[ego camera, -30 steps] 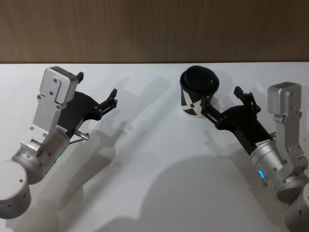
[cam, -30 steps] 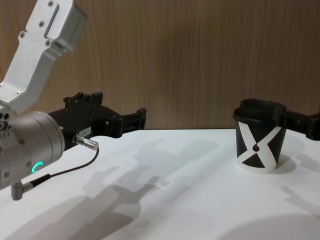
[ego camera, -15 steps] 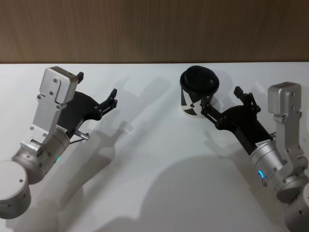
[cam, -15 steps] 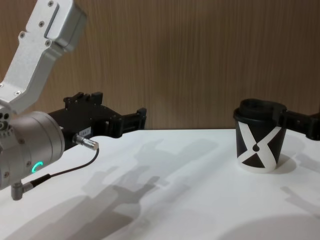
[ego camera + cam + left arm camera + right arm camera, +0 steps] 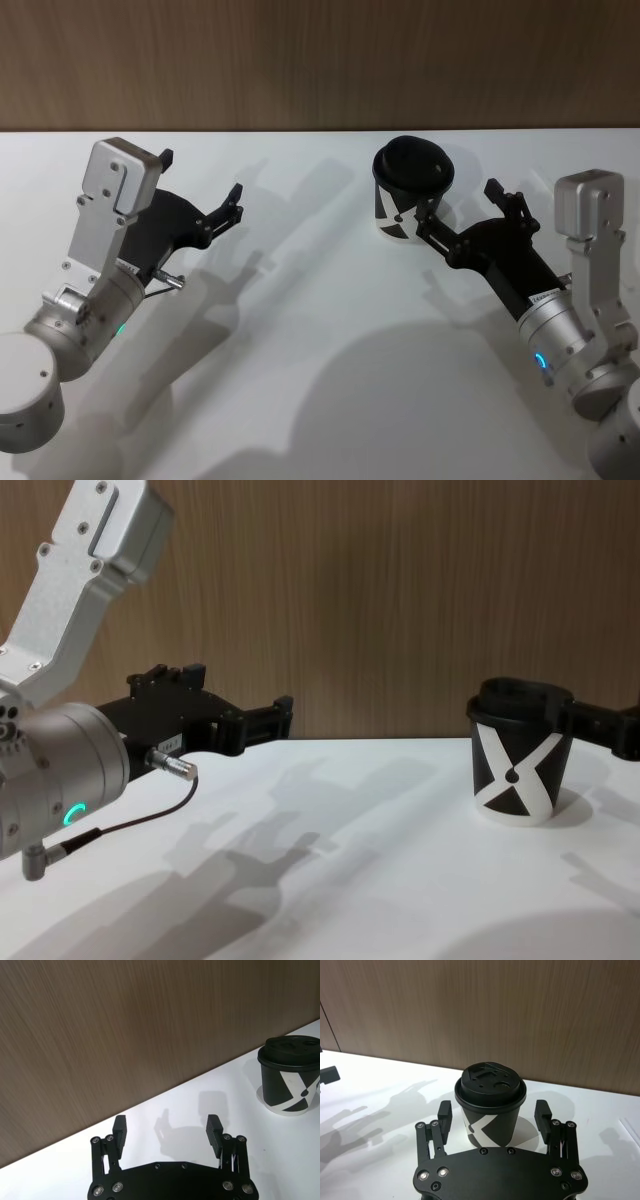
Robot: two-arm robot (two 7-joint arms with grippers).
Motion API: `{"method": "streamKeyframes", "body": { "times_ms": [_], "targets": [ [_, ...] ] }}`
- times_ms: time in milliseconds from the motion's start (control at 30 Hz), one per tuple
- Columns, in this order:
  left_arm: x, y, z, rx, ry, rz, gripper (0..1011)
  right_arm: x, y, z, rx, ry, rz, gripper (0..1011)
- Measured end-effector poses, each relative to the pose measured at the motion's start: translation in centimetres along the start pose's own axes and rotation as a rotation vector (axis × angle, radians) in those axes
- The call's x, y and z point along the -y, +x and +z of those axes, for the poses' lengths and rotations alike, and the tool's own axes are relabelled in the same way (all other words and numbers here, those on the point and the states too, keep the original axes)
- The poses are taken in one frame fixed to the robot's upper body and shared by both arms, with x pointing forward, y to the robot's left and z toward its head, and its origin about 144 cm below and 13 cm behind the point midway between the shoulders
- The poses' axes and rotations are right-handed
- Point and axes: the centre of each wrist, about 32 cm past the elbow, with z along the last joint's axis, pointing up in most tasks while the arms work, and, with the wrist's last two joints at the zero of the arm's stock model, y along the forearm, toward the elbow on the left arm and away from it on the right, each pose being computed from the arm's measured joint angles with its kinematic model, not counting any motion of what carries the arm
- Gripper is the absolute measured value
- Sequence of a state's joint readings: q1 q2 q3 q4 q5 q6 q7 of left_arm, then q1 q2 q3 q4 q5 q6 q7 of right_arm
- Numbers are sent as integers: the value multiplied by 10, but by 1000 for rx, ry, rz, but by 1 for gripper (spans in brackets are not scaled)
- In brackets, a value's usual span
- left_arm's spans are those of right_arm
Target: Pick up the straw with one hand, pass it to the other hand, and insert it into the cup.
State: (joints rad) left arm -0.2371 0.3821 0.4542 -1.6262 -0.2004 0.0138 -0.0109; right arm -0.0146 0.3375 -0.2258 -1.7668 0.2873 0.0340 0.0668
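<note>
The cup (image 5: 410,195), black with a white X and a black domed lid, stands upright at the back right of the white table (image 5: 320,330); it also shows in the chest view (image 5: 518,765) and the left wrist view (image 5: 290,1082). My right gripper (image 5: 460,200) is open and hovers just to the cup's right and nearer me. In the right wrist view the cup (image 5: 490,1105) sits close ahead of the spread fingers (image 5: 542,1112), untouched. My left gripper (image 5: 203,173) is open and empty above the table's left side (image 5: 167,1125). The straw lies on the table at the right edge of the right wrist view.
A brown wood-grain wall (image 5: 320,60) runs along the table's far edge. A thin dark cable (image 5: 140,815) hangs from the left wrist. Bare white tabletop lies between the two arms and in front of the cup.
</note>
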Motion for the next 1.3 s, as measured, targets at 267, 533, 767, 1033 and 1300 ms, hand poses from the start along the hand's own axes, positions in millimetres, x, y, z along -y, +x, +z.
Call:
{"method": "streamKeyframes", "body": {
  "times_ms": [267, 533, 767, 1033, 1300],
  "targets": [
    [0, 0, 0, 0, 0, 0, 1000, 0, 0, 0, 0, 0, 0, 1001],
    [0, 0, 0, 0, 0, 0, 1000, 0, 0, 0, 0, 0, 0, 1001],
    [0, 0, 0, 0, 0, 0, 1000, 0, 0, 0, 0, 0, 0, 1001],
    [0, 0, 0, 0, 0, 0, 1000, 0, 7, -1, 2, -8, 12, 1001],
    [0, 0, 0, 0, 0, 0, 1000, 4, 22, 0, 7, -27, 38, 1001]
  ]
}}
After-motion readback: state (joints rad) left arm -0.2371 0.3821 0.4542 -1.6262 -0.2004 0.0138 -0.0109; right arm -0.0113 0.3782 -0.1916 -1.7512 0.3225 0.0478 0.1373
